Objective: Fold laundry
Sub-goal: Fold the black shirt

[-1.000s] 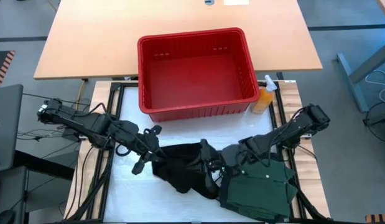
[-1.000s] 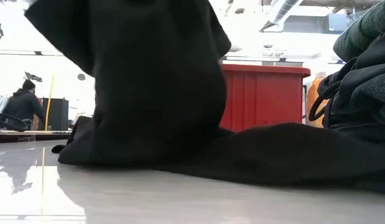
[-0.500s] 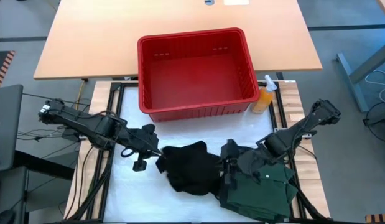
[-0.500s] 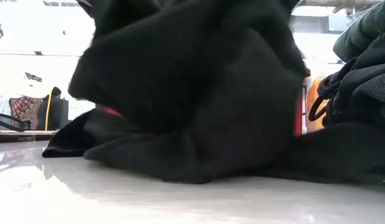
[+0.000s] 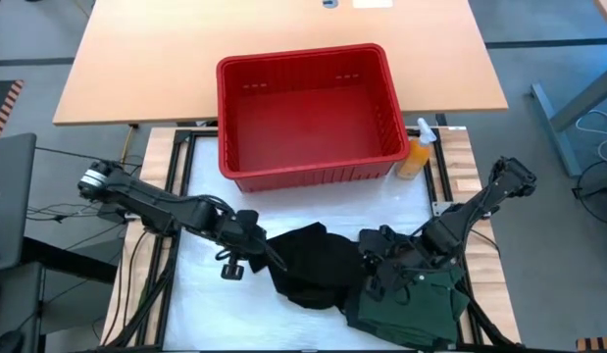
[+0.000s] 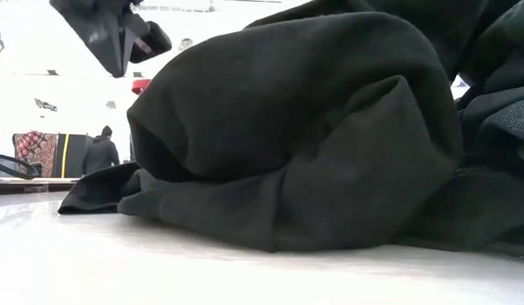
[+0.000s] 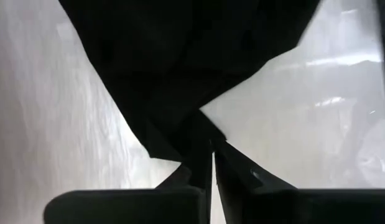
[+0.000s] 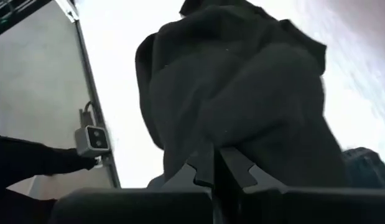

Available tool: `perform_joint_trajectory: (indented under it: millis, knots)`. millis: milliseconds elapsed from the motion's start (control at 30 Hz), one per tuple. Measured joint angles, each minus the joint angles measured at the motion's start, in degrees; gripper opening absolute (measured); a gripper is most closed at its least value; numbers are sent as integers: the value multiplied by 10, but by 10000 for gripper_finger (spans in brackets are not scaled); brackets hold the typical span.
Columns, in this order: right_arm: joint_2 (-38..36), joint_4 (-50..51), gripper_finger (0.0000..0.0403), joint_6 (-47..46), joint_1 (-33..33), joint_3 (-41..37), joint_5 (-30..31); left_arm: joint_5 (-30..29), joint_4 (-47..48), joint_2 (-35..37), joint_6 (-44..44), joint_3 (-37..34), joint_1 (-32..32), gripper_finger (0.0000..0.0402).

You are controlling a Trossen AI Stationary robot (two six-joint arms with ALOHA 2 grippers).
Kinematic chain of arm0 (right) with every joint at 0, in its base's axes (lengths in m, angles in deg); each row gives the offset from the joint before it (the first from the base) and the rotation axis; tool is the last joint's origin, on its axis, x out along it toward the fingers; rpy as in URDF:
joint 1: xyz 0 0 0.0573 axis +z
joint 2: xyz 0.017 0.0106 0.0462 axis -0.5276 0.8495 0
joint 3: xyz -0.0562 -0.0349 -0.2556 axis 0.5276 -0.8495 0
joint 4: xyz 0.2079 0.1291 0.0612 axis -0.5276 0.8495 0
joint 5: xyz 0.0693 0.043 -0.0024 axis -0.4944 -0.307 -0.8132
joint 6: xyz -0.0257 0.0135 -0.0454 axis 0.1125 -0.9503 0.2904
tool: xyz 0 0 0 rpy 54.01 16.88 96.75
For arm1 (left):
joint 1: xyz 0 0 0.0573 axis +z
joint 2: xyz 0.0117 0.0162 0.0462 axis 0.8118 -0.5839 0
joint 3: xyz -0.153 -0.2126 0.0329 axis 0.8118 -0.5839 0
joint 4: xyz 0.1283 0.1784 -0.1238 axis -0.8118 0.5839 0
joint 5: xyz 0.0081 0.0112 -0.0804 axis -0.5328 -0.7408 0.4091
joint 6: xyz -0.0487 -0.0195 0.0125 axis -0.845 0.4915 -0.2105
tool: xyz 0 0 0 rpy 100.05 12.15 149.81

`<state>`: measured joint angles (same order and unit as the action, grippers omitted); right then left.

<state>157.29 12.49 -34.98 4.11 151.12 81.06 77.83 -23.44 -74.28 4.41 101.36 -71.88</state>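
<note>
A black garment (image 5: 311, 265) lies bunched in a heap on the white table top (image 5: 200, 299); in the low view the black garment (image 6: 295, 135) fills most of the picture. My left gripper (image 5: 267, 260) is above its left edge. My right gripper (image 5: 370, 259) is at its right side, shut on it. A dark green buttoned shirt (image 5: 413, 302) lies crumpled on the table to the right of the heap, under my right arm. My left gripper is at the black garment's left edge (image 7: 193, 138), slanting down from the table's left. Whether it has any cloth between its two fingers, and how many layers, cannot be told. The garment lies on the table. My right gripper pinches a fold on the garment's right side (image 8: 208, 148) between its two fingers, slanting down from the table's right. The cloth bulges up in front of the fingers and rests on the table.
A red plastic basket (image 5: 308, 113) stands at the table's far side, an orange spray bottle (image 5: 417, 152) by its right corner. A wooden table (image 5: 146, 59) lies beyond. Bare white table top shows left of and in front of the heap. A person stands far off in the room (image 6: 98, 152).
My left gripper has come down and tipped downward, moving right to the garment's left edge. My right gripper has drawn back toward the table's right and tipped down. The black garment, which hung high a second ago, has sunk into a rounded heap on the table.
</note>
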Motion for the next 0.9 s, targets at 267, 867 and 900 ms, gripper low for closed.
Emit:
perform_joint_trajectory:
  millis: [267, 867, 900]
  knots:
    - [0, 4, 23, -19, 12, -20, -2, -6, -29, -85, 1, 0, 2, 1]
    - [0, 6, 24, -29, 28, -22, -15, -84, -186, -94, 119, 0, 18, 85]
    - [0, 6, 24, -29, 28, -22, -14, -97, -186, -94, 122, 0, 19, 101]
